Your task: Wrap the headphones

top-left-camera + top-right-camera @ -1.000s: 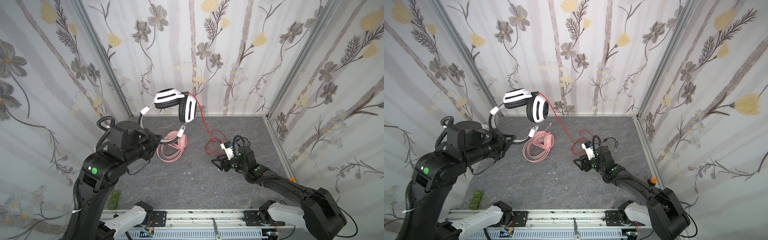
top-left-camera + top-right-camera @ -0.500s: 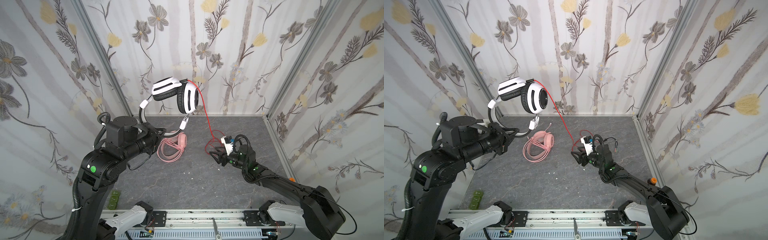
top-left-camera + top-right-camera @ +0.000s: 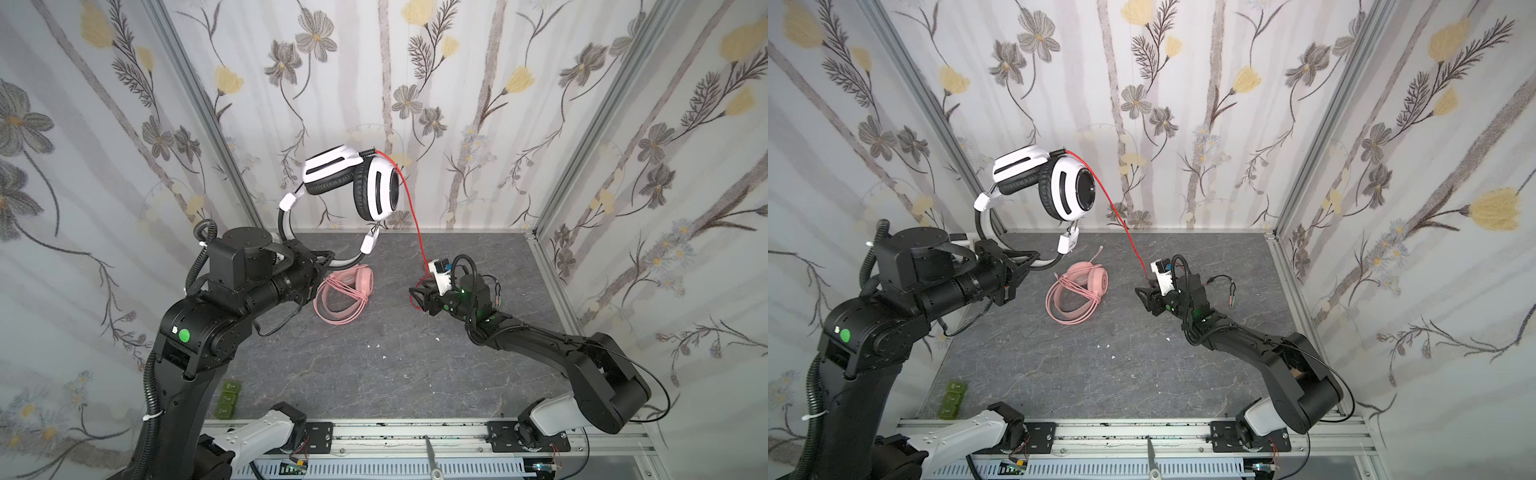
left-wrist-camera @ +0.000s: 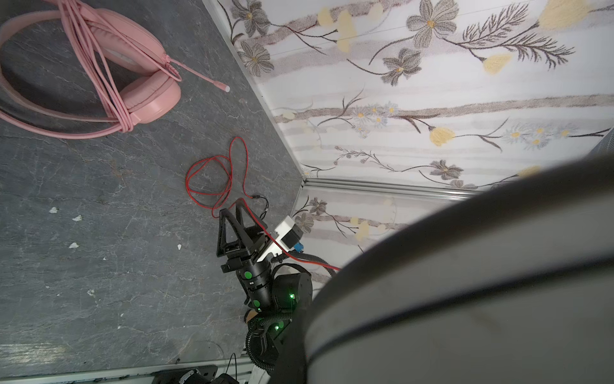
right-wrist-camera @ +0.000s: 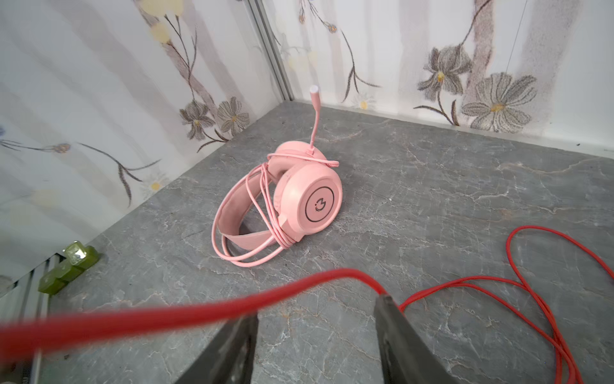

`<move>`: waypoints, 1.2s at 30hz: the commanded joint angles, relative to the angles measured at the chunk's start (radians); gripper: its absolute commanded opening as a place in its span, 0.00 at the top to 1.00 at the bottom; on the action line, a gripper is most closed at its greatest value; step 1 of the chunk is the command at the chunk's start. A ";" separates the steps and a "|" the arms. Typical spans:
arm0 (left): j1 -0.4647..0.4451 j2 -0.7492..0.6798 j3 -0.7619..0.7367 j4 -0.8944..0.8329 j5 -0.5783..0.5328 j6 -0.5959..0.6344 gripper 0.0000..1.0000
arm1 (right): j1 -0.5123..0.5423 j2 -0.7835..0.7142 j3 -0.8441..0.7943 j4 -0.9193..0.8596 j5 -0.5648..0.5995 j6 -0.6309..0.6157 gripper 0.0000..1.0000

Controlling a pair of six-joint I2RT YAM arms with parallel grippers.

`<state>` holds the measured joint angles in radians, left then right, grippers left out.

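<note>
While the white-and-black headset [image 3: 376, 189] hung raised above the bench [image 3: 353, 374], clenched at its headband by the left tool [image 3: 328, 259], its red cord [image 3: 417, 232] ran down to the right tool [image 5: 319, 306], whose jaws stood parted with the cord draped across them. The pink headset [image 3: 361, 280] lay on the bench, already wrapped. The step in hand looked like winding the second cord; next, the right tool probably needed to pinch the cord and loop it round the band.
</note>
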<state>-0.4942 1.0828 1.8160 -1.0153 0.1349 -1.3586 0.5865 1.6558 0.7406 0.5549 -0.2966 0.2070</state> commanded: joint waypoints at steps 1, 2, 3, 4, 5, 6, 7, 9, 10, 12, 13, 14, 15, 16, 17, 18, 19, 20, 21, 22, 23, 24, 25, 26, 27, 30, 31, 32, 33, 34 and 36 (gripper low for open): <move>0.002 0.007 0.028 0.080 0.007 0.000 1.00 | -0.006 0.044 0.049 0.054 0.028 -0.034 0.43; 0.003 0.009 0.033 0.077 0.006 0.001 1.00 | -0.010 0.055 0.059 0.055 0.027 -0.034 0.44; 0.002 0.011 0.038 0.074 0.006 0.002 1.00 | -0.014 0.063 0.065 0.055 0.025 -0.034 0.44; 0.001 0.012 0.041 0.072 0.006 0.003 1.00 | -0.017 0.067 0.070 0.052 0.024 -0.036 0.45; 0.002 0.013 0.045 0.069 0.003 0.003 1.00 | -0.017 0.066 0.070 0.052 0.028 -0.038 0.45; 0.002 0.012 0.045 0.066 0.002 0.005 1.00 | -0.020 0.063 0.066 0.058 0.033 -0.039 0.46; 0.002 0.012 0.044 0.067 0.002 0.005 1.00 | -0.023 0.062 0.062 0.064 0.033 -0.039 0.45; 0.002 0.012 0.042 0.069 0.003 0.004 1.00 | -0.031 0.064 0.067 0.059 0.021 -0.041 0.46; 0.003 0.012 0.040 0.072 0.005 0.002 1.00 | -0.035 0.062 0.069 0.055 0.018 -0.040 0.46; 0.001 0.014 0.039 0.071 0.006 0.002 1.00 | -0.045 0.049 0.068 0.056 0.008 -0.040 0.47; 0.002 0.015 0.039 0.067 0.005 0.003 1.00 | -0.049 0.038 0.063 0.059 0.000 -0.039 0.47; 0.002 0.016 0.038 0.065 0.002 0.003 1.00 | -0.057 0.025 0.057 0.060 -0.016 -0.040 0.47; 0.002 0.014 0.037 0.064 0.001 0.004 1.00 | -0.062 0.013 0.049 0.064 -0.026 -0.040 0.47; 0.002 0.013 0.037 0.064 0.000 0.004 1.00 | -0.069 -0.006 0.033 0.069 -0.037 -0.038 0.47; 0.002 0.011 0.036 0.065 -0.003 0.004 1.00 | -0.073 -0.021 0.020 0.071 -0.041 -0.038 0.47; 0.002 0.009 0.032 0.070 -0.003 0.003 1.00 | -0.079 -0.034 0.016 0.070 -0.051 -0.039 0.47; 0.002 0.008 0.029 0.074 -0.002 0.004 1.00 | -0.084 -0.047 -0.017 0.066 -0.066 -0.040 0.48; 0.002 0.006 0.026 0.076 -0.002 0.004 1.00 | -0.089 -0.053 -0.024 0.062 -0.078 -0.040 0.48; 0.002 0.005 0.023 0.078 -0.003 0.004 1.00 | -0.094 -0.052 -0.036 0.059 -0.090 -0.042 0.47; 0.002 0.005 0.022 0.081 -0.001 0.004 1.00 | -0.097 -0.089 -0.045 0.055 -0.096 -0.042 0.48; 0.002 0.005 0.021 0.081 0.000 0.003 1.00 | -0.099 -0.096 -0.052 0.050 -0.100 -0.044 0.48; 0.002 0.005 0.019 0.082 0.002 0.004 1.00 | -0.101 -0.100 -0.054 0.044 -0.106 -0.048 0.48; 0.002 0.003 0.017 0.085 0.004 0.002 1.00 | -0.102 -0.101 -0.053 0.035 -0.107 -0.052 0.47; 0.003 0.003 0.017 0.087 0.007 0.001 1.00 | -0.102 -0.095 -0.052 0.028 -0.109 -0.056 0.47; 0.002 0.002 0.015 0.088 0.010 -0.001 1.00 | -0.103 -0.087 -0.045 0.022 -0.111 -0.058 0.48; 0.002 0.000 0.018 0.089 0.018 -0.004 1.00 | -0.106 -0.043 -0.021 0.019 -0.115 -0.054 0.47; 0.002 -0.001 0.020 0.087 0.021 -0.004 1.00 | -0.106 -0.023 -0.011 0.020 -0.116 -0.051 0.48; 0.002 -0.001 0.022 0.086 0.023 -0.004 1.00 | -0.106 -0.012 -0.001 0.019 -0.121 -0.051 0.48; 0.002 -0.003 0.024 0.084 0.024 -0.002 1.00 | -0.106 0.001 0.000 0.018 -0.123 -0.050 0.47; 0.002 -0.003 0.024 0.084 0.026 -0.003 1.00 | -0.107 0.011 0.033 0.019 -0.125 -0.051 0.48; 0.002 -0.004 0.025 0.086 0.032 -0.001 1.00 | -0.108 0.028 0.054 0.018 -0.129 -0.054 0.47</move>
<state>-0.4938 1.0836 1.8328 -1.0157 0.1539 -1.3579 0.4793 1.6695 0.7658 0.5476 -0.4038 0.1703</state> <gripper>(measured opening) 0.070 0.525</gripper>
